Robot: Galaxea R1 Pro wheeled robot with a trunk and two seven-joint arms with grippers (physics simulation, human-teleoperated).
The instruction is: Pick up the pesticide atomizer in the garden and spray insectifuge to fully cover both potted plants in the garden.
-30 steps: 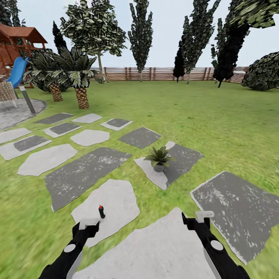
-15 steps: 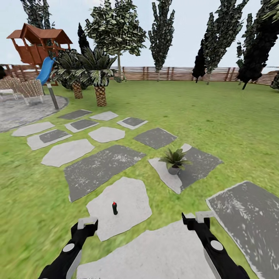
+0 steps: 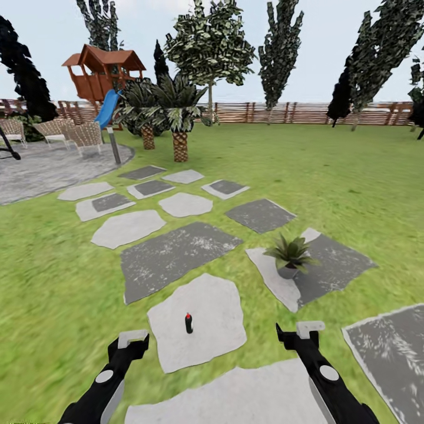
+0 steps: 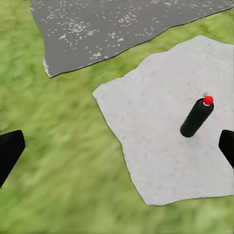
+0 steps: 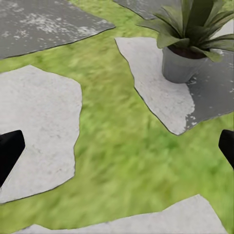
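here the pesticide atomizer stands upright and untouched on a pale stepping stone, ahead of the left gripper, whose jaws are spread wide and empty. the right gripper is likewise wide apart, with one potted plant beyond it. judging by this, the approach is the step in hand, and next the left arm must reach down to the bottle.

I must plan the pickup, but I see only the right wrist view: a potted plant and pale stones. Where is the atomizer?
Observer: The atomizer, a dark bottle with a red cap, stands upright on a pale stepping stone, ahead of the left gripper.
Operator: Is the left gripper holding anything?
Observer: No. In the left wrist view its fingers are wide apart with nothing between them.
Operator: Is the plant near the bottle?
Observer: The potted plant sits farther ahead, to the right, on another stone.
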